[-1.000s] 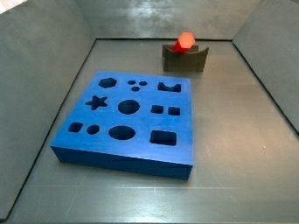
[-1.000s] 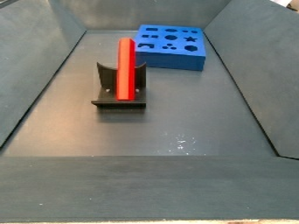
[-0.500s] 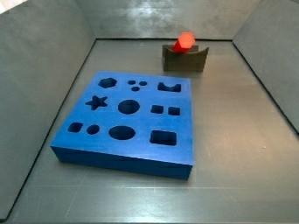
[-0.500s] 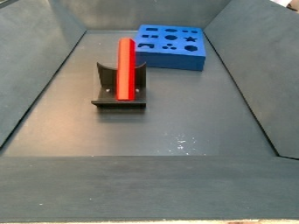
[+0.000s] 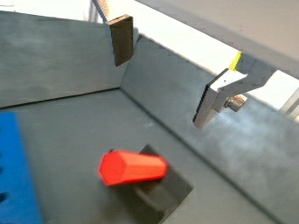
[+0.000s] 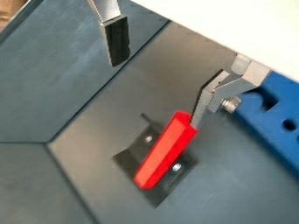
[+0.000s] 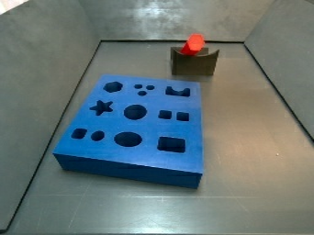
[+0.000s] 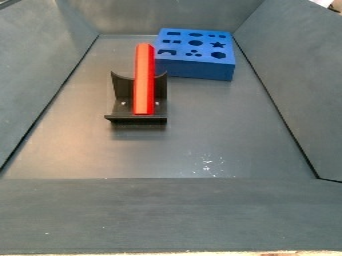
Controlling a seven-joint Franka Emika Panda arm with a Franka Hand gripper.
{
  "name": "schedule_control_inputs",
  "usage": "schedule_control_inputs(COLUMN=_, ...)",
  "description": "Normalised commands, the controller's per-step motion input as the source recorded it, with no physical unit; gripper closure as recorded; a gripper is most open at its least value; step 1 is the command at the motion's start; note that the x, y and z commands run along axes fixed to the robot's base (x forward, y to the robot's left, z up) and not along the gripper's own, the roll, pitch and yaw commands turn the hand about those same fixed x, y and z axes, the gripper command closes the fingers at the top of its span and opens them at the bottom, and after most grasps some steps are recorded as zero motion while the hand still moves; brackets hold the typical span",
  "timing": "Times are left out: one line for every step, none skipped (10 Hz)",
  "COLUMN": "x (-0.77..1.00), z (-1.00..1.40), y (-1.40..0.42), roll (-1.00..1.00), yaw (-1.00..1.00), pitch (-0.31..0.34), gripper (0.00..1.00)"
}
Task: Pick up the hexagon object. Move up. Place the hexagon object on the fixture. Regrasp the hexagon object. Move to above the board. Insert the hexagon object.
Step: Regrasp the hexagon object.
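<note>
The red hexagon object [image 8: 142, 78] is leaning in the notch of the dark fixture [image 8: 135, 108], left of the middle in a side view. In another side view it shows as a red tip [image 7: 194, 42] on top of the fixture [image 7: 194, 62], near the top of the frame. The notch props it up on a slant, so it is easy to grab again in a better way.

The hand [image 6: 170, 68] is wide open and holds nothing. It does not show in the side views (so it is probably high up). In both wrist views its two silver fingers [image 6: 114, 33] stand far apart, and the hexagon object [image 6: 165, 150] lies below them, not touching them. Another wrist view looks at the rod's end [image 5: 132, 167], with the hand [image 5: 163, 77] above it.

The blue board [image 7: 131, 128] waits on the floor, well apart from the fixture. I think the next step is to grab the rod again.
</note>
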Motion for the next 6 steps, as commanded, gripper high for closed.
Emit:
schedule_control_inputs(x=0.08, z=-0.01, y=-0.04, roll=1.0, yaw=0.03, pitch=0.086, gripper=0.0)
schedule_control_inputs(x=0.1, z=-0.01, y=-0.04, roll=1.0, yaw=0.04, pitch=0.121, gripper=0.0)
schedule_control_inputs(x=0.11, z=-0.01, y=-0.05, roll=1.0, yaw=0.06, pitch=0.15, gripper=0.0)
schedule_control_inputs(x=0.12, z=-0.01, y=-0.05, roll=1.0, yaw=0.08, pitch=0.173, gripper=0.0)
schedule_control_inputs(x=0.12, z=-0.02, y=-0.05, roll=1.0, yaw=0.12, pitch=0.22, gripper=0.0)
schedule_control_inputs(x=0.13, z=-0.01, y=-0.06, roll=0.85, yaw=0.16, pitch=0.231, gripper=0.0)
